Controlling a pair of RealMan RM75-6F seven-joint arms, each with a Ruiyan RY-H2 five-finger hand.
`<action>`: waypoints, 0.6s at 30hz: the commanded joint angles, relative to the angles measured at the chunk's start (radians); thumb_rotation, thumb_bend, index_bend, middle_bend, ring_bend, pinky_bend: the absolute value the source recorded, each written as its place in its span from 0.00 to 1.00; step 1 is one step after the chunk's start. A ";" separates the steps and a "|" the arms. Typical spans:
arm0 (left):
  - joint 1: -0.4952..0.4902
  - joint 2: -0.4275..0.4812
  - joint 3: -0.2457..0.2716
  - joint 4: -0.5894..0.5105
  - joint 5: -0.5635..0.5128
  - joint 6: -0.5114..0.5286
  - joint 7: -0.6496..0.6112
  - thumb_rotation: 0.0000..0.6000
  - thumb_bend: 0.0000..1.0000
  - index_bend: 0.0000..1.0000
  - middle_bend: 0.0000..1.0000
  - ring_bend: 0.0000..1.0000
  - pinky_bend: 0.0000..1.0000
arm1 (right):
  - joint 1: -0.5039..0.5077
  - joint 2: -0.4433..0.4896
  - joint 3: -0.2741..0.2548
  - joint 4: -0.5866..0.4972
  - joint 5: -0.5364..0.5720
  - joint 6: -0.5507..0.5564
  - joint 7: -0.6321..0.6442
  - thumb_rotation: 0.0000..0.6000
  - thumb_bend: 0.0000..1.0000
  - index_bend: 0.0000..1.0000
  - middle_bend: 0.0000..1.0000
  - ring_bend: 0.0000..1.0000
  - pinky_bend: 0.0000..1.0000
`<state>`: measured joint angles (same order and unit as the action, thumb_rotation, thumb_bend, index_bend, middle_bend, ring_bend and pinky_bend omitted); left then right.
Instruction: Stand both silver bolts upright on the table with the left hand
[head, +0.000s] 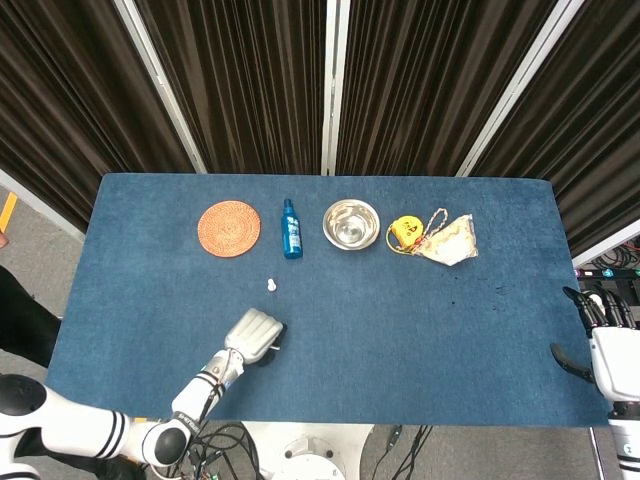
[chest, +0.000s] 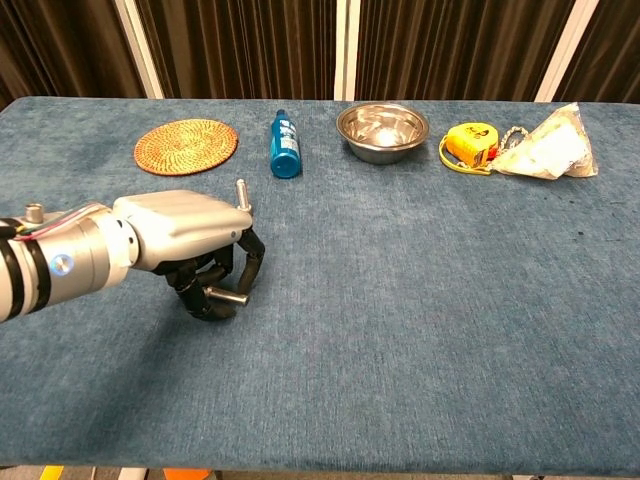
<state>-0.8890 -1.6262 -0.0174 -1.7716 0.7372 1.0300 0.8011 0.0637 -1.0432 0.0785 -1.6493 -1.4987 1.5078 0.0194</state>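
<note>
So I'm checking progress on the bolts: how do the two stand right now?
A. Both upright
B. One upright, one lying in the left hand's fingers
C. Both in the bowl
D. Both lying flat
B: one bolt stands upright, and the left hand curls round the other bolt, lying sideways.

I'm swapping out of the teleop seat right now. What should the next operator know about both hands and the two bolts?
Left hand: fingers curled around the lying bolt, low at the table; whether it is lifted is unclear.
Right hand: at the table's right edge, holding nothing, fingers apart.
Standing bolt: already upright, just behind the left hand.
Left to do: set the lying bolt upright and release it without knocking the standing bolt.
</note>
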 joint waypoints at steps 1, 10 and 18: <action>-0.002 -0.005 0.000 0.002 0.000 0.002 -0.002 0.96 0.29 0.50 0.84 0.82 0.75 | -0.002 0.001 0.000 -0.001 0.001 0.002 -0.001 1.00 0.15 0.14 0.22 0.06 0.10; -0.005 -0.033 -0.003 0.032 -0.001 0.010 -0.008 0.97 0.32 0.53 0.84 0.82 0.75 | -0.003 0.001 -0.001 -0.005 0.001 0.002 -0.005 1.00 0.15 0.14 0.22 0.06 0.10; 0.005 -0.028 -0.002 0.033 0.024 0.017 -0.035 1.00 0.36 0.55 0.85 0.82 0.75 | -0.004 0.002 0.000 -0.006 0.001 0.002 -0.006 1.00 0.15 0.14 0.23 0.06 0.10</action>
<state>-0.8859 -1.6542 -0.0196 -1.7377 0.7573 1.0463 0.7703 0.0599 -1.0416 0.0783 -1.6555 -1.4979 1.5097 0.0136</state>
